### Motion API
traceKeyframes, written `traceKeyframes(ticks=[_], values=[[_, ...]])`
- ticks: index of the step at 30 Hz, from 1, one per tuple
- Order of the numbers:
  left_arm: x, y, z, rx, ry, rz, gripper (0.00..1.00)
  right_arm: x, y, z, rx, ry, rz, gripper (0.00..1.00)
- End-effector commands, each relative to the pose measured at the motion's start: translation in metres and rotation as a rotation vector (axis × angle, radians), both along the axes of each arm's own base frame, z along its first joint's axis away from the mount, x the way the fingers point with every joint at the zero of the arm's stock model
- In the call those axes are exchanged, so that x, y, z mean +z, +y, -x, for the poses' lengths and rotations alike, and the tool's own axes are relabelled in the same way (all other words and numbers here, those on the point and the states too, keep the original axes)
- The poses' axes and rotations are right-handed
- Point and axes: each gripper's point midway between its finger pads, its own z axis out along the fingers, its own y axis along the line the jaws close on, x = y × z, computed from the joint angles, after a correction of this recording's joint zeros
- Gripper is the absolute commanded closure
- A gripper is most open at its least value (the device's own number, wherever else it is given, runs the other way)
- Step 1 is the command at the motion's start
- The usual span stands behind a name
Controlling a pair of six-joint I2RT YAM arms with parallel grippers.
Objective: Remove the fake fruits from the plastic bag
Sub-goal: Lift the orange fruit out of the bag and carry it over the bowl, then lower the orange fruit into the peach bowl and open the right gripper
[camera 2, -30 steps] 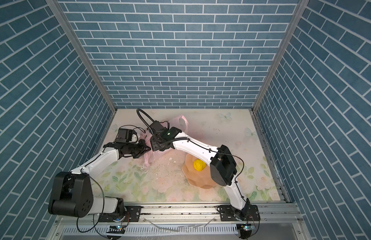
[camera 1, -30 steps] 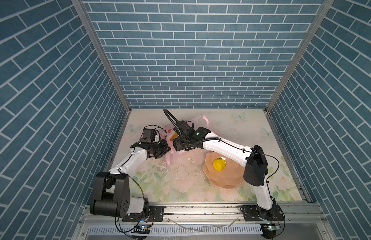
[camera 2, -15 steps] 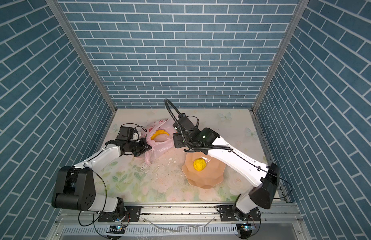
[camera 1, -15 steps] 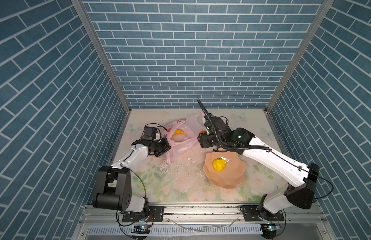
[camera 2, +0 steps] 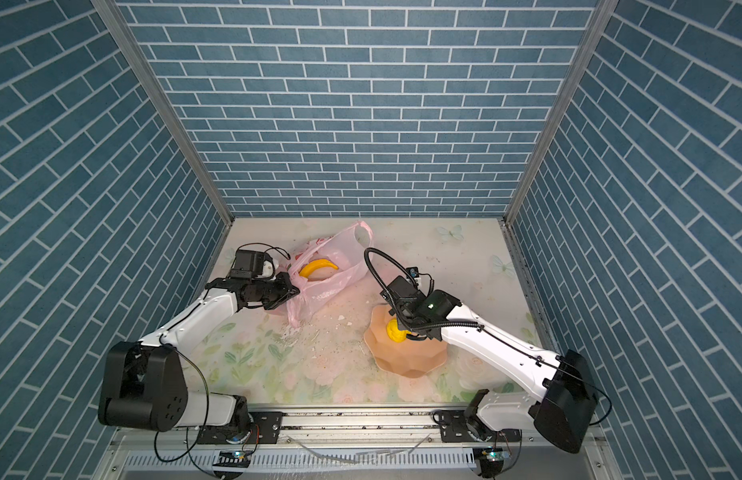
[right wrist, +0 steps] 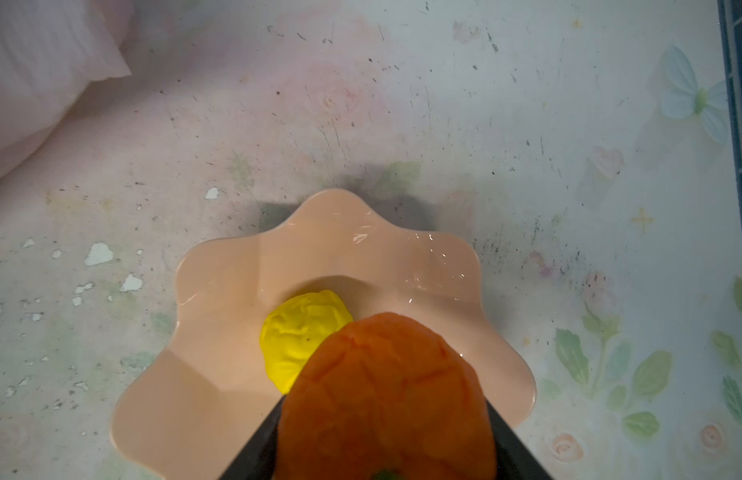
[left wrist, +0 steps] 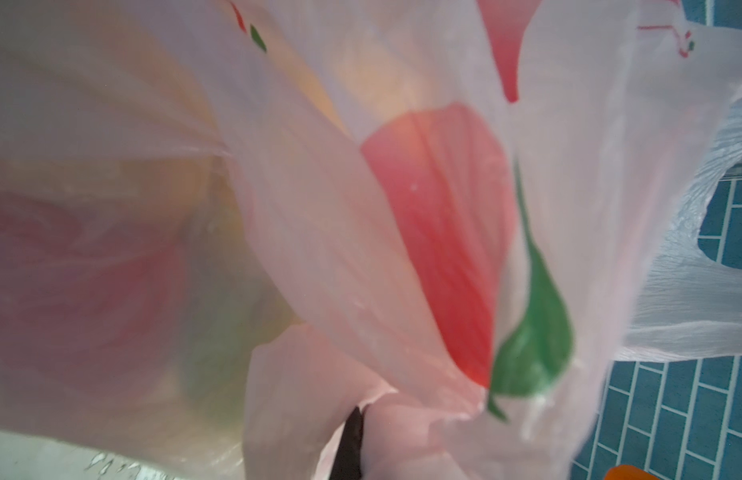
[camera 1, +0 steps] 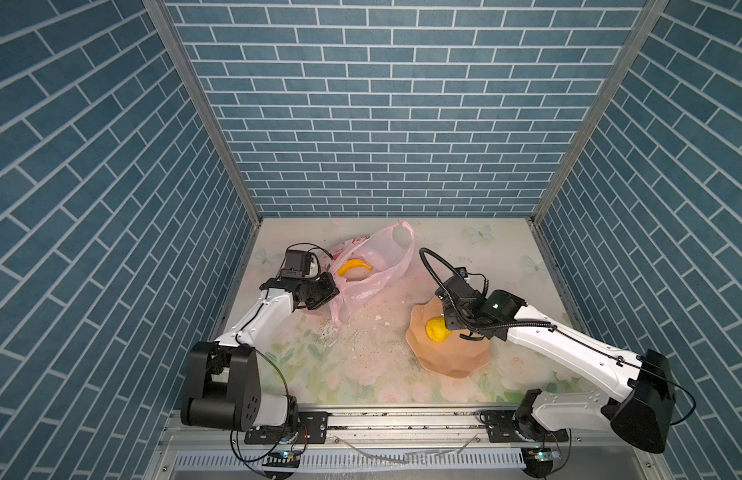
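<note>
The fake fruits are split between two containers and one pincer. The plastic bag [camera 1: 388, 254] [camera 2: 336, 286] lies crumpled on the bench [camera 1: 361, 365] with its mouth open, just beside the left pincer [camera 1: 334, 293] [camera 2: 295, 291]. That pincer's jaws are closed tight on a bunched fold of the pink film. Inside the bag, just beyond that pincer, the banana [camera 1: 352, 266] [camera 2: 318, 266] lies curved and in plain sight in both top views. In the left wrist view blurred red and greenish shapes show through the film [left wrist: 319, 249], but which fruits they are cannot be told. One loop handle [camera 1: 404, 235] stands up on the side of the bag farthest from the left pincer.

The peach scalloped bowl [camera 1: 452, 365] [camera 2: 411, 361] [right wrist: 220, 291] sits on the bench well apart from the bag, directly under the right pincer [camera 1: 450, 320]. The wrinkly yellow fruit [camera 1: 435, 330] [camera 2: 393, 330] [right wrist: 303, 332] lies alone on the bowl's floor. The right pincer grips the tangerine [right wrist: 382, 374] between its dark fingers [right wrist: 253, 453], jaws spread partway around it. The tangerine hangs over the bowl, close above the yellow fruit; whether the two touch cannot be told
</note>
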Motion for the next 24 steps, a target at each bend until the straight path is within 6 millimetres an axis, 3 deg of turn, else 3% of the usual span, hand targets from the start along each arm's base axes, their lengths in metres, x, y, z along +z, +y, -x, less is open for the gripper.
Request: traceKeyframes(ticks=[1,10,24], values=[[0.008,0.004,0.003,0.006,-0.020,-0.028,1.00,-0.018,-0.018,0.004,-0.086,0.011,0.025,0.58],[0.009,0.005,0.004,0.011,-0.023,-0.032,1.00,-0.064,-0.030,0.011,-0.155,0.071,0.007,0.58],[0.008,0.004,0.004,0.006,-0.022,-0.025,1.00,-0.097,-0.024,0.012,-0.149,0.146,0.060,0.53]])
